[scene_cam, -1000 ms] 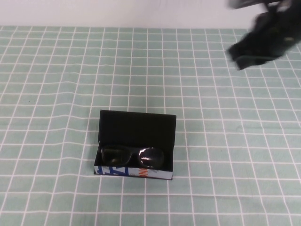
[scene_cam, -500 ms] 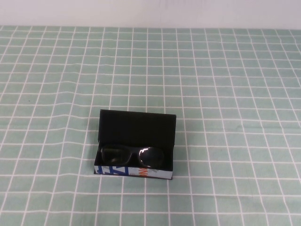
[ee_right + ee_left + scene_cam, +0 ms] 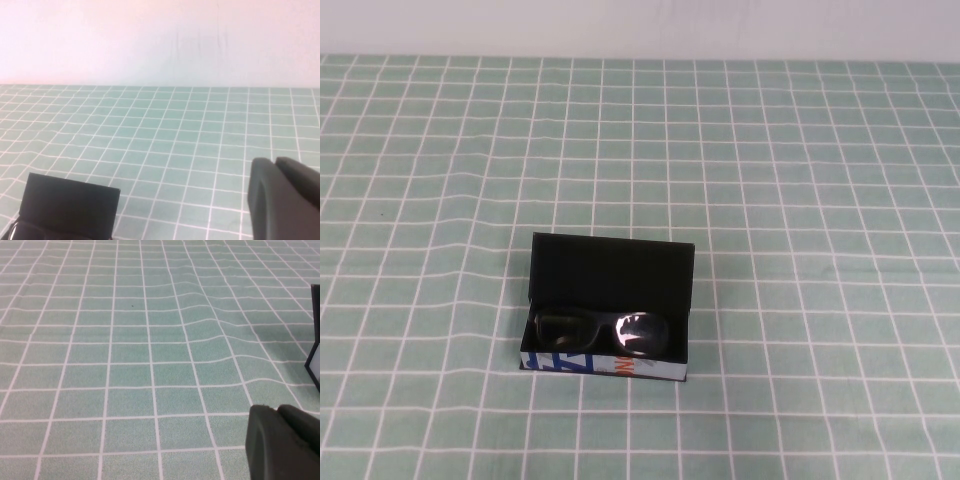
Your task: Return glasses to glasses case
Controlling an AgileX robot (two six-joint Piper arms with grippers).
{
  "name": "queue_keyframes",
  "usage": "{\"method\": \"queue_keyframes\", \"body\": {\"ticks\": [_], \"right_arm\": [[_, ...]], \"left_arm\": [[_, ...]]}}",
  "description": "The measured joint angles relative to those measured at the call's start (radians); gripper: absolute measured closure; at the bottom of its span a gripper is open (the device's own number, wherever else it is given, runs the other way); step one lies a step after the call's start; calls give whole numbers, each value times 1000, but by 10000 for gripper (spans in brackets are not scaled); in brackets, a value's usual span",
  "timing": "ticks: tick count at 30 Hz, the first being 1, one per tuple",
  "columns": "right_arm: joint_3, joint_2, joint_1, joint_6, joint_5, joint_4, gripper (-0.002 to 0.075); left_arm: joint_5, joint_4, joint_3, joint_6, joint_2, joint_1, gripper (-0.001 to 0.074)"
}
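Note:
The glasses case (image 3: 610, 272) stands on the green checked cloth a little left of centre in the high view, its lid raised at the back and its blue, white and orange strip facing front. The black glasses (image 3: 601, 332) lie inside it, lenses up. Neither arm shows in the high view. My left gripper (image 3: 276, 410) is shut and empty over bare cloth, with a corner of the case (image 3: 315, 360) at the edge of its view. My right gripper (image 3: 274, 162) is shut and empty, well off to one side of the case (image 3: 70, 204).
The cloth (image 3: 800, 200) covers the whole table and has soft ripples left of the case (image 3: 200, 315). A plain pale wall (image 3: 160, 40) runs behind the table's far edge.
One second ago the right arm showed blurred at the high view's upper right; it has since drawn out of that view. The case and glasses have not moved.

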Motion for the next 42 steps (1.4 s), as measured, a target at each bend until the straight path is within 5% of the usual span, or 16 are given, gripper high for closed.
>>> {"method": "queue_keyframes", "body": {"ticks": [17,26,34,42], "right_arm": [[2,-16,-10,0,-8,-28,737],[27,-238,-241,0,10,-110,737],[357,-392,-319,0,-245,-128,737],[652,-479,-319,0,-196,-166,737]], "left_arm": [[0,0,0,0,0,0,738],[0,0,0,0,0,0,738],[0,0,0,0,0,0,738],[0,0,0,0,0,0,738]]}}
